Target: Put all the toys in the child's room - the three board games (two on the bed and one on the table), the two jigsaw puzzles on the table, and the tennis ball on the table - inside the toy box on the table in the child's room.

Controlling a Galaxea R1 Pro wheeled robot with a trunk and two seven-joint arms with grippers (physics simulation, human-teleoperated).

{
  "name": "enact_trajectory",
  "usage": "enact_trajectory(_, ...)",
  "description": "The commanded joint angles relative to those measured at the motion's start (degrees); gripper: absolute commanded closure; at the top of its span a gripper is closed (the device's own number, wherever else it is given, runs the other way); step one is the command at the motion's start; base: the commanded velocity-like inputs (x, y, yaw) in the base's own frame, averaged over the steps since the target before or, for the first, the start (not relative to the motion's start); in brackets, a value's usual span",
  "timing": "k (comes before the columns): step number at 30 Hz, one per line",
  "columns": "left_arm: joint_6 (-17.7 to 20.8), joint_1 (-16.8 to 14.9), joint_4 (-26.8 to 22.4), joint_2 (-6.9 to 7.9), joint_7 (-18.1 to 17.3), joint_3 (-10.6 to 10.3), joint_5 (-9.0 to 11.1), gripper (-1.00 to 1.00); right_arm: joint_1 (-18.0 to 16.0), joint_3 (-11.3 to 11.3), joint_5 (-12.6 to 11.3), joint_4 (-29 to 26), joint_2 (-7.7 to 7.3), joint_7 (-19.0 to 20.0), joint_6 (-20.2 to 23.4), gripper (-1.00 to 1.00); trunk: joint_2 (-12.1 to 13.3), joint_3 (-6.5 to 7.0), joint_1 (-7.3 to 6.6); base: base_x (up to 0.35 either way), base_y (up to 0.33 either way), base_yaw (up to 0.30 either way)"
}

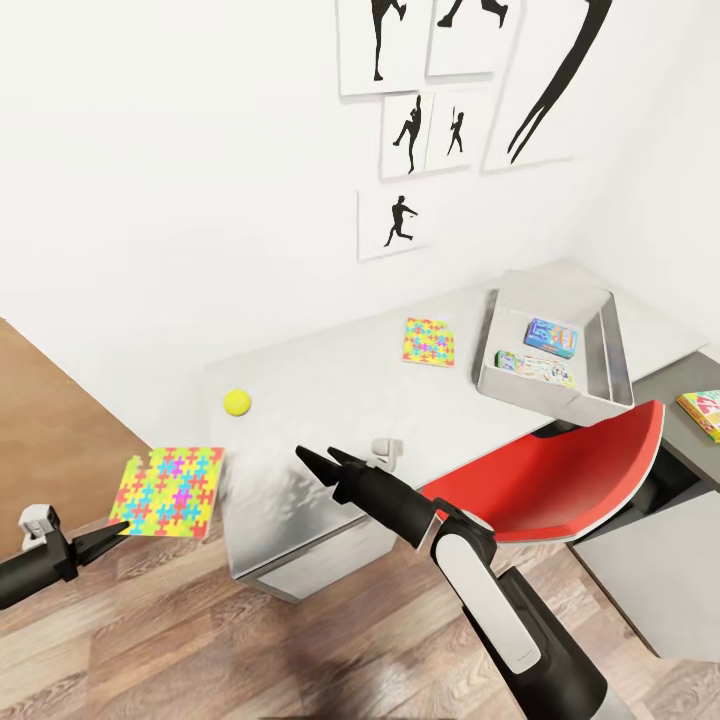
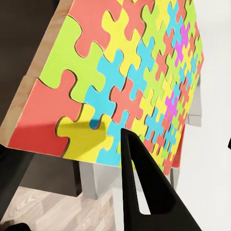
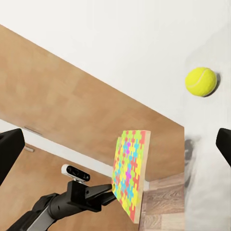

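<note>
Between the left gripper's [image 1: 118, 528] clamped fingers — one jigsaw puzzle [image 1: 170, 491], held off the table's [image 1: 330, 390] end. Beyond the right gripper [image 1: 325, 462], whose fingers are spread with nothing between them, lies the tennis ball [image 1: 237, 402] — the toy box [image 1: 552, 350] farther off.

Matt surfaces, one glossy chair

The chair [image 1: 560, 480] shines like red plastic; the floor [image 1: 200, 640] is wood plank (the table [image 1: 330, 380] pale, smooth).
</note>
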Motion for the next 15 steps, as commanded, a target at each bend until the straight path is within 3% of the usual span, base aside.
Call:
enact_trajectory(1, 0.6, -0.1, 0.0, -0.02, -0.4, 0.1, -0.4, 1.00, 0.0, 0.0, -0.4, 0.0, -0.01, 0.0, 0.2, -1.00, -0.1, -0.08, 0.03, 0.000, 0.000, 0.000)
enact_trajectory(15, 0.6, -0.1, -0.3, -0.42, -0.4, -0.7, -0.5, 1.00, 0.0, 0.0, -0.4, -0.1, -0.01, 0.1, -0.3, -1.00, -0.1, -0.08, 0.03, 0.000, 0.000, 0.000)
